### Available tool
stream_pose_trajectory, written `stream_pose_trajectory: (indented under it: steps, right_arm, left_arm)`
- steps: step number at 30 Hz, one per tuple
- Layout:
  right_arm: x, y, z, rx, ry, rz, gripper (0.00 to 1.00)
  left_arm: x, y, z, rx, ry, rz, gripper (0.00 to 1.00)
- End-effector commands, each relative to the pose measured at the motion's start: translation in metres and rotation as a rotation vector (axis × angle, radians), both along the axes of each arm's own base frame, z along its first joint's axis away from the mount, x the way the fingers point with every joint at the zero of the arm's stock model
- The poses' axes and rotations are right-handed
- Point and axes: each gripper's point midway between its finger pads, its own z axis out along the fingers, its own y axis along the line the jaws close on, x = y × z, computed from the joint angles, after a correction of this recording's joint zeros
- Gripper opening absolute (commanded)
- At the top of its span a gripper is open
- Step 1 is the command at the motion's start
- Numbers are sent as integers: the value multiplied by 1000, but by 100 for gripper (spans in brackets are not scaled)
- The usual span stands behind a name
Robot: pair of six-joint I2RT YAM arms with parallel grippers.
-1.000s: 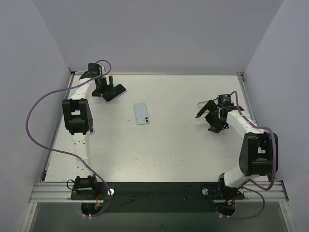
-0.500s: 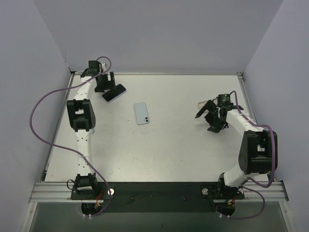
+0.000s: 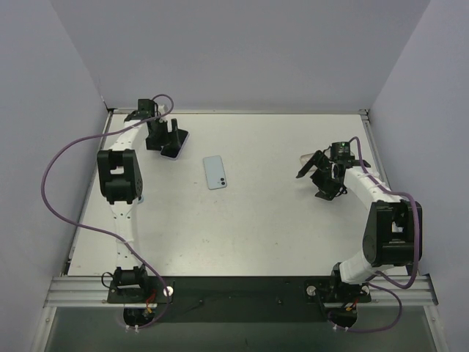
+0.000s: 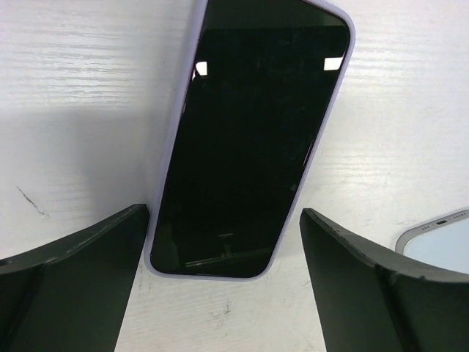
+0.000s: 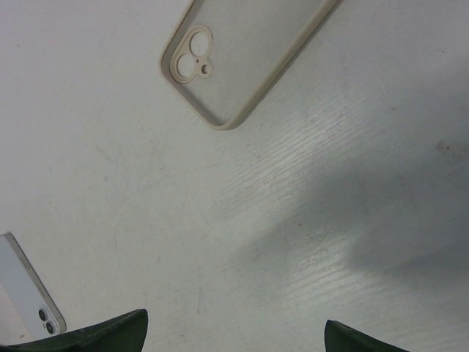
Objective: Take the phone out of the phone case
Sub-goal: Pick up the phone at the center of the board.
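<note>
**Top external view.** The left gripper [image 3: 164,137] is at the far left corner of the table [image 3: 256,227], directly over 1 phone [image 3: 180,148] that lies flat there. Only the phone's right end shows past the gripper body. A 2nd, pale blue phone [image 3: 215,171] lies back up near the table's centre, well apart from both arms. The right gripper [image 3: 316,177] is over the right side of the table with its 2 fingers spread and nothing between them.

**Left wrist view.** The phone [image 4: 253,139] lies screen up, the display dark, seated in a lavender case [image 4: 207,275] that rims it on all visible sides. The 2 fingers [image 4: 73,279] stand wide apart, 1 on each side of the phone's near end. A strip of bare table shows between the right fingertip and the case, but the left fingertip is right up against the case's edge. A pale rounded corner [image 4: 440,242] of another object enters at the right edge; its identity cannot be confirmed.

**Right wrist view.** An empty beige case [image 5: 242,51] lies open side up on the table, camera cut-out visible, ahead of the fingers. The fingertips [image 5: 110,334] sit in the bottom corners, wide apart and gripping nothing. The pale phone [image 5: 26,293] shows at the lower left edge.
</note>
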Motion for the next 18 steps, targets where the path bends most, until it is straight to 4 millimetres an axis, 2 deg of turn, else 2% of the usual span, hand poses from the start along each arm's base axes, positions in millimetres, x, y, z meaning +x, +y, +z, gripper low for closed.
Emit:
stream_pose_trajectory:
  steps: [1, 3, 4, 5, 7, 9, 15, 18]
  right_arm:
    - [-4, 2, 10, -10, -21, 19, 96]
    - [-4, 4, 10, -3, -23, 20, 96]
    - [-4, 4, 10, -3, -22, 20, 96]
    - [-3, 5, 10, -1, -23, 19, 96]
    - [-3, 5, 10, -2, -23, 20, 96]
    - [-3, 5, 10, -4, -23, 20, 96]
    - [-2, 5, 8, 0, -15, 22, 96]
    - [-1, 6, 5, 3, -7, 23, 96]
  left_arm:
    - [-10, -24, 11, 65, 4, -53, 96]
    - [-7, -23, 7, 114, 7, -42, 97]
    - [-6, -32, 7, 133, 3, -55, 97]
    - [-6, -28, 5, 181, 9, -39, 97]
    - [-2, -35, 4, 237, 0, -51, 97]
    - [1, -32, 1, 303, 14, -46, 97]
    - [1, -39, -12, 302, 46, -55, 96]
    - [2, -42, -15, 278, 53, -59, 91]
